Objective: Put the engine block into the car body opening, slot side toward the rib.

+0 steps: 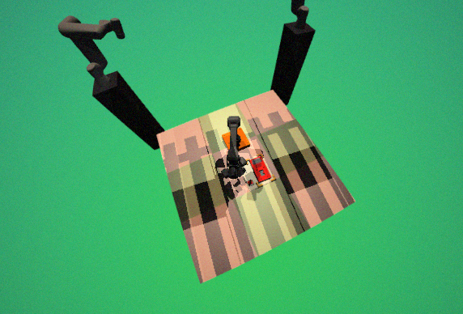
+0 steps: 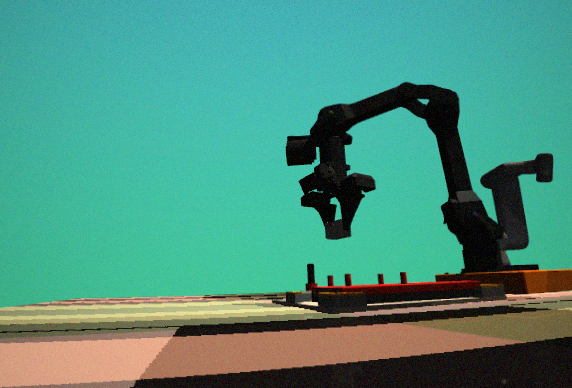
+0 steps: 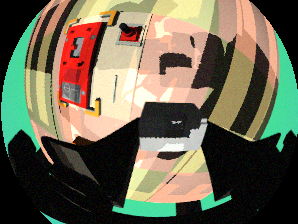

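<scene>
My gripper (image 2: 338, 226) (image 3: 170, 122) is shut on the grey engine block (image 2: 337, 231) (image 3: 167, 120), which has a dark top and a pale front side in the wrist view. They hang in the air above the table, clear of the red car body (image 1: 260, 167) (image 2: 401, 287) (image 3: 93, 50). The car body lies flat, at the upper left in the wrist view. Its small opening (image 3: 77, 48) shows there, with nothing standing in it. The rib and the block's slot cannot be made out clearly.
Yellow-topped corner brackets (image 1: 275, 178) (image 3: 95, 107) stand around the car body, and short red pegs (image 2: 347, 279) rise from it. A small red part with a dark upright post (image 2: 310, 275) (image 3: 131, 33) stands beside it. The arm's orange base (image 1: 242, 142) (image 2: 551, 280) is behind.
</scene>
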{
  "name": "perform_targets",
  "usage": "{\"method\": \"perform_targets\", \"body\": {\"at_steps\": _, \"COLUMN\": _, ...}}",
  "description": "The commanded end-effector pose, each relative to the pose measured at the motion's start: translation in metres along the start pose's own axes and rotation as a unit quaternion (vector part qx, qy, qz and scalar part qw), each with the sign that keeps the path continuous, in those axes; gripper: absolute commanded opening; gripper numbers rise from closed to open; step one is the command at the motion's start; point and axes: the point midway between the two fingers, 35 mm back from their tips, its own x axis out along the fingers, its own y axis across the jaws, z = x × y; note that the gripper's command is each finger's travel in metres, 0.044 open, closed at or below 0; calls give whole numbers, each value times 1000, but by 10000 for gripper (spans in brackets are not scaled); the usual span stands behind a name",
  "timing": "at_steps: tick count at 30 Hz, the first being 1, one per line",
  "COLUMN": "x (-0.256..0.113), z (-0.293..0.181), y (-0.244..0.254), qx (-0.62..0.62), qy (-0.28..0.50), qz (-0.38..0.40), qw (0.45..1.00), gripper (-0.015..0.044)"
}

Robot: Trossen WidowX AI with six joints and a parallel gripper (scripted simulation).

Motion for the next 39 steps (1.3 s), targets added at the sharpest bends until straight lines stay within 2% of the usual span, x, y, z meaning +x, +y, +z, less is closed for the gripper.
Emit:
{"method": "perform_targets", "body": {"at_steps": 1, "x": 2, "z": 0, "y": 1, "qx": 63, "qy": 1, "qz": 1, "qw": 998, "gripper": 0}}
{"method": "perform_targets", "body": {"at_steps": 10, "x": 3, "z": -1, "y": 1, "qx": 217, "qy": 1, "qz": 1, "qw": 976, "gripper": 0}}
{"method": "perform_targets", "body": {"at_steps": 20, "x": 5, "z": -1, "y": 1, "qx": 383, "qy": 1, "qz": 1, "qw": 924, "gripper": 0}}
{"method": "perform_targets", "body": {"at_steps": 29, "x": 6, "z": -1, "y": 1, "qx": 521, "qy": 1, "qz": 1, "qw": 853, "gripper": 0}}
{"method": "perform_targets", "body": {"at_steps": 39, "x": 7, "z": -1, "y": 1, "qx": 661, "qy": 1, "qz": 0, "qw": 751, "gripper": 0}}
